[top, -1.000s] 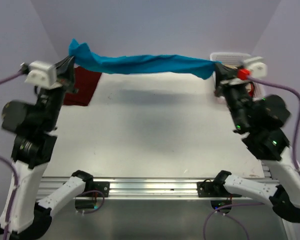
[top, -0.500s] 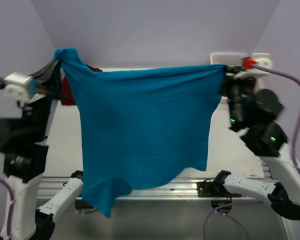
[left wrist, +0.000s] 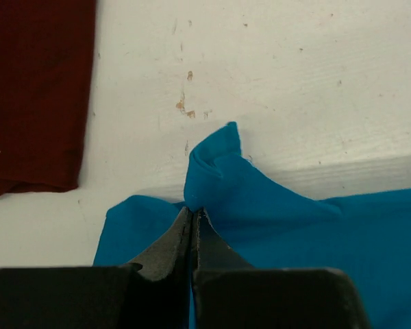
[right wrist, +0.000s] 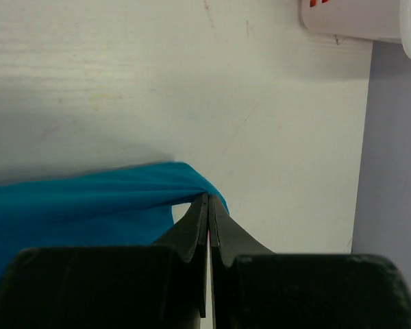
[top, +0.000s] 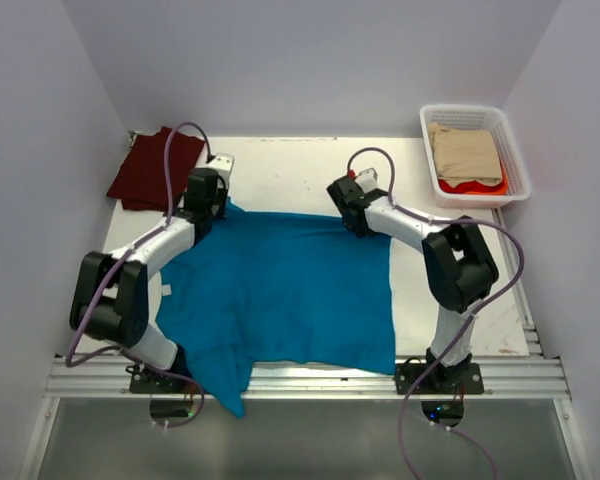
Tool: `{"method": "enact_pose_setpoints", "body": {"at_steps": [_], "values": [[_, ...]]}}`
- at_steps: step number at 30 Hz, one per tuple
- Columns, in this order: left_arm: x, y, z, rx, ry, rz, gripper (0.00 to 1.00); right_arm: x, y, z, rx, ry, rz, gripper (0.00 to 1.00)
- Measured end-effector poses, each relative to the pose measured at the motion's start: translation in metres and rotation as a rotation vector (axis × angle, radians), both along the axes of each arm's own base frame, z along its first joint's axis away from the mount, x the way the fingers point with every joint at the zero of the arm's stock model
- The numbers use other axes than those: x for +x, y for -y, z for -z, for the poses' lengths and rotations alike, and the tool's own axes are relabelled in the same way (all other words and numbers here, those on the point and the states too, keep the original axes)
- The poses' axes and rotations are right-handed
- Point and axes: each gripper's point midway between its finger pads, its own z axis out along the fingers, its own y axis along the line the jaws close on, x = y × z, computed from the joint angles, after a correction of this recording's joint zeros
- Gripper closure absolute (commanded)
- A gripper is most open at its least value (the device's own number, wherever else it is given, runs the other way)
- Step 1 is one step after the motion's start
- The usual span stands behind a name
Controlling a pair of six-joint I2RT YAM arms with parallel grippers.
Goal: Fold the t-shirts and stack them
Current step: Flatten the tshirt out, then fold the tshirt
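The teal-blue t-shirt (top: 290, 285) lies spread flat on the white table, and its near left part hangs over the front rail. My left gripper (top: 217, 207) is shut on the shirt's far left corner, which stands up in a small peak in the left wrist view (left wrist: 216, 161). My right gripper (top: 358, 221) is shut on the far right corner, where the cloth bunches at the fingertips (right wrist: 185, 179). Both grippers (left wrist: 193, 211) (right wrist: 207, 199) are low at the table. The dark maroon t-shirt (top: 155, 168) lies folded at the far left corner and also shows in the left wrist view (left wrist: 34, 89).
A white basket (top: 427, 150) holding beige and orange cloth stands at the far right, and its edge shows in the right wrist view (right wrist: 356, 24). Purple walls close in the left, back and right. A metal rail (top: 310, 378) runs along the near edge.
Both grippers held the teal shirt stretched high in the air. They have come down and forward, and the shirt now lies spread on the table.
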Motion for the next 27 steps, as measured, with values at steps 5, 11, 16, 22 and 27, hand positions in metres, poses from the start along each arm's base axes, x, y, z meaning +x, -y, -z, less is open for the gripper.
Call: {"method": "enact_pose_setpoints", "body": {"at_steps": [5, 11, 16, 22, 27], "values": [[0.025, 0.001, 0.012, -0.036, 0.0, -0.032, 1.0, 0.024, 0.031, -0.01, 0.026, 0.056, 0.109, 1.0], [0.054, 0.012, -0.002, -0.079, 0.071, -0.023, 1.0, 0.059, 0.056, -0.039, 0.074, 0.178, 0.185, 1.0], [0.067, 0.019, 0.0, -0.097, 0.088, -0.011, 1.0, 0.082, 0.071, -0.048, 0.083, 0.219, 0.215, 1.0], [0.09, 0.028, 0.002, -0.109, 0.098, 0.002, 1.0, 0.104, 0.082, -0.038, 0.087, 0.225, 0.235, 1.0], [0.115, 0.032, -0.002, -0.114, 0.12, 0.001, 1.0, 0.129, 0.077, -0.043, 0.107, 0.249, 0.223, 1.0]]}}
